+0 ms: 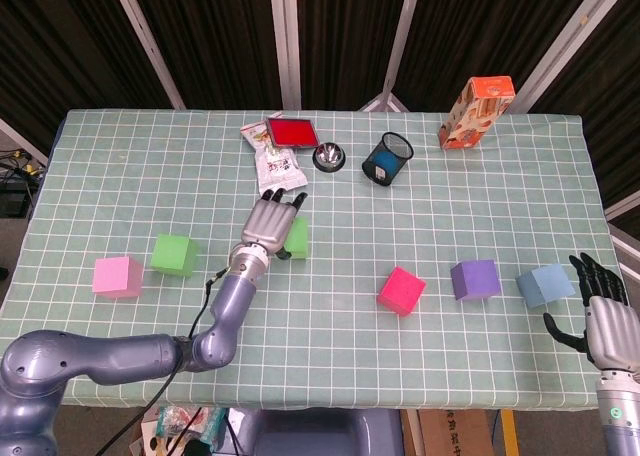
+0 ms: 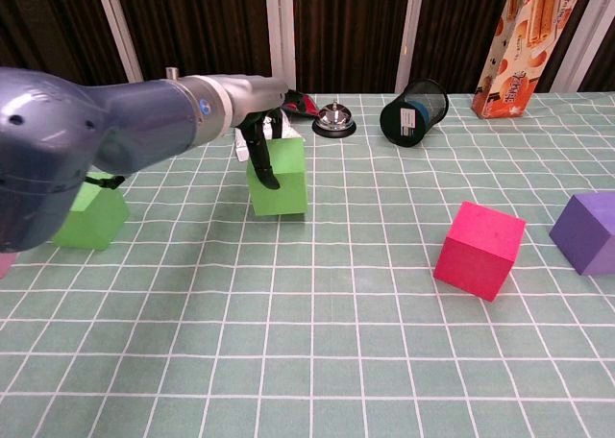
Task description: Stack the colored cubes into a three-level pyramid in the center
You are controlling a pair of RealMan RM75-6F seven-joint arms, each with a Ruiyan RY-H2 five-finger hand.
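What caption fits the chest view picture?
Left hand holds a green cube on the checked table, near a snack bag.

One green cube (image 1: 294, 238) sits just left of the frame's middle in the head view, with a second green cube (image 1: 173, 254) and a pink cube (image 1: 117, 276) at the left. A magenta cube (image 1: 401, 290), turned at an angle, lies right of centre. A purple cube (image 1: 474, 279) and a light blue cube (image 1: 545, 284) follow toward the right edge.
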